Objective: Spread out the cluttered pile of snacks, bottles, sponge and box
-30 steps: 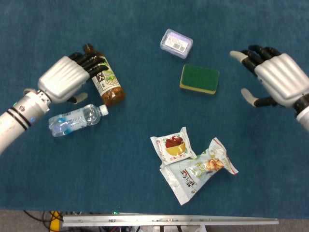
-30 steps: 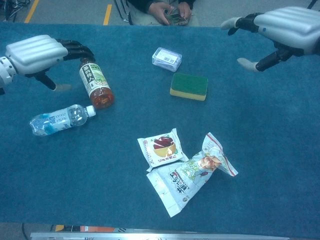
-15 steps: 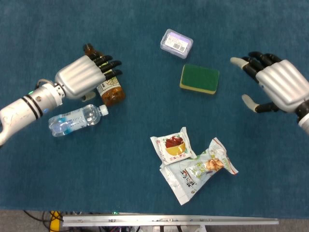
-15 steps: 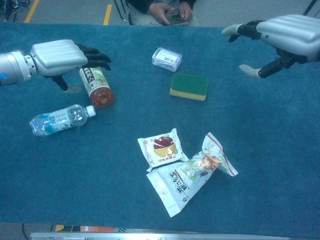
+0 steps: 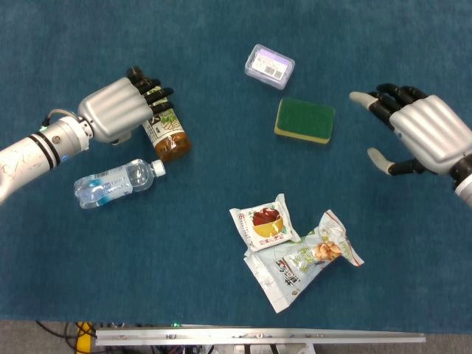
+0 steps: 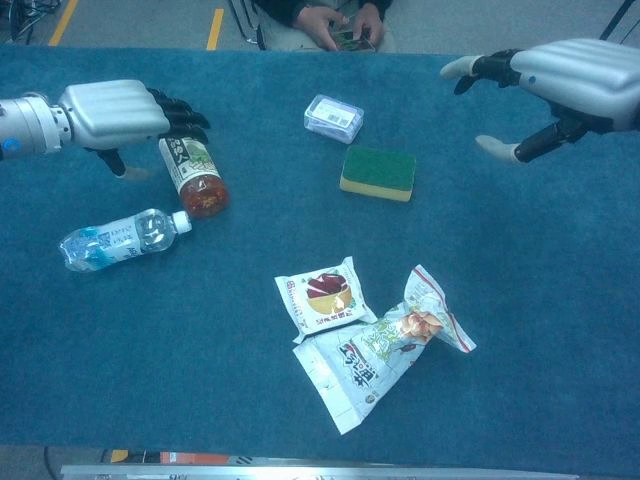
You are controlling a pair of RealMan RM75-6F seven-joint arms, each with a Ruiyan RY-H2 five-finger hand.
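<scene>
A brown tea bottle [image 5: 167,130] [image 6: 191,172] lies on the blue cloth at the left, with a clear water bottle [image 5: 116,183] [image 6: 119,238] lying just below it. My left hand [image 5: 118,110] [image 6: 108,112] hovers over the tea bottle's neck end, fingers stretched out and holding nothing. A small clear box [image 5: 269,66] [image 6: 333,118] and a green sponge [image 5: 304,120] [image 6: 378,172] lie apart at the upper middle. Two snack packets [image 5: 264,223] [image 5: 302,259] overlap at the lower middle. My right hand [image 5: 422,135] [image 6: 568,78] floats open to the right of the sponge.
The blue cloth [image 5: 221,169] covers the whole table. A metal rail [image 5: 258,337] runs along the near edge. A seated person's hands [image 6: 338,22] show beyond the far edge.
My left hand reached right over the tea bottle, then drew its fingers back a little toward the neck. The right hand barely shifted. No object moved.
</scene>
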